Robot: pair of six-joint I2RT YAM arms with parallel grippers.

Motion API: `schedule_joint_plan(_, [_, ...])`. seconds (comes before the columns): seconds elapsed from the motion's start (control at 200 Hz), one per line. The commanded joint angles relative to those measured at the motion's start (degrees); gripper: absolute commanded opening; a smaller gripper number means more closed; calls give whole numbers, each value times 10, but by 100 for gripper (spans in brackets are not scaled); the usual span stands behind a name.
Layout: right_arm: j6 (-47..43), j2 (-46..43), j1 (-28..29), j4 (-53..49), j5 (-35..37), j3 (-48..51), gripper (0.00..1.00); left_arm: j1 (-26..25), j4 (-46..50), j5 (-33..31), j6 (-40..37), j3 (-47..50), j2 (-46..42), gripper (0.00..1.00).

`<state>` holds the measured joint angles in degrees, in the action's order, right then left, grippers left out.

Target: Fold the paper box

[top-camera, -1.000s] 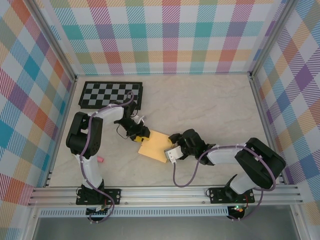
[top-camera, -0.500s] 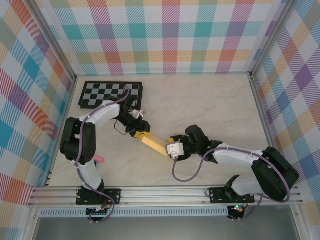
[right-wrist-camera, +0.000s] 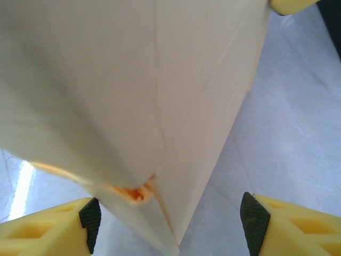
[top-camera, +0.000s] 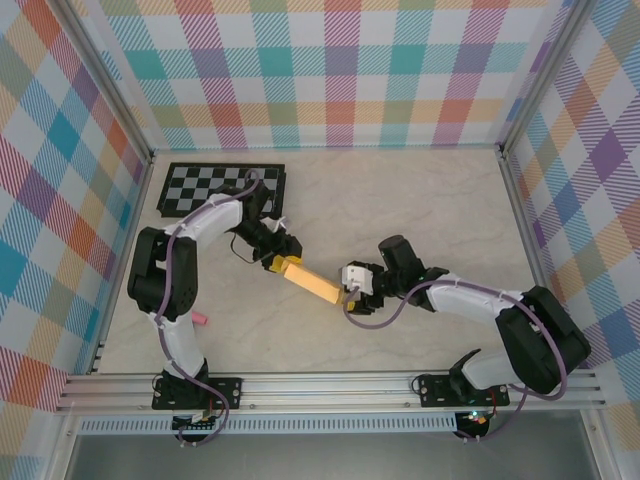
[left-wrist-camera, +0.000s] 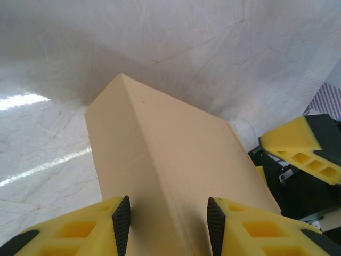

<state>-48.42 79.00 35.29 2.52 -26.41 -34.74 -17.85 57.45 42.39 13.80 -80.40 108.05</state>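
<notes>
At the back-left corner of the worktop (top-camera: pixel 430 210): checkerboard (top-camera: pixel 221 190), lying flat, one long side along the back edge.
Pink piece (top-camera: pixel 200 319): small, near the front-left, just beside the left arm (top-camera: pixel 165 290).
Left arm: rises from the front edge, bends past the checkerboard's near side and turns right toward the middle.
Left gripper (top-camera: pixel 284 265): left of centre, clamped on the back-left end of the box (top-camera: pixel 312 284). In the left wrist view the card fills the gap and both black pads (left-wrist-camera: pixel 122 224) press its sides.
Box: pale yellow-orange card, broad and flat, turned up on its edge. From above it runs as a slanted strip from back-left to front-right, just left of the worktop's centre, between the two grippers. The left wrist view shows two faces meeting at a sharp crease along its length. Whether it rests on the worktop or hangs above it, I cannot tell.
Box corner, right wrist view: a small crumple with darker orange showing where the folds meet.
Right gripper (top-camera: pixel 347 292): at the box's front-right end, jaws spread wide around it and not clamping. One pad (right-wrist-camera: pixel 90 220) sits close under the card. The other stands apart from it, with bare worktop showing between.
Right arm (top-camera: pixel 470 300): stretches low from the front-right toward the centre.
</notes>
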Motion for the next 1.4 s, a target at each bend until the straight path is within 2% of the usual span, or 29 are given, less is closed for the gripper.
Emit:
schedule_joint_plan(0.0, [12,9,-17,-28,-66,-37,72,7,20,17,13,-19,21,45])
schedule_joint_plan(0.385, [-21,15,-53,-73,-56,-46,75,16,20,11,30,-76,69,48])
schedule_joint_plan(0.69, [-16,-4,-60,-81,-61,-49,74,17,9,18,32,-77,69,47])
schedule_joint_plan(0.78, [-64,-47,-37,-115,-30,-38,75,27,3,-8,20,-52,44,47])
schedule_joint_plan(0.955, [-165,-87,71,-164,72,-15,77,47,7,-64,-15,17,26,47])
schedule_joint_plan(1.02, [-182,-83,99,-127,112,6,80,45,-1,-74,-27,50,10,47])
schedule_joint_plan(1.215, [-191,-21,146,-20,156,17,83,31,-62,-47,-26,121,-42,49])
schedule_joint_plan(1.395, [-228,51,155,61,194,22,83,5,-91,-33,-39,144,-43,51])
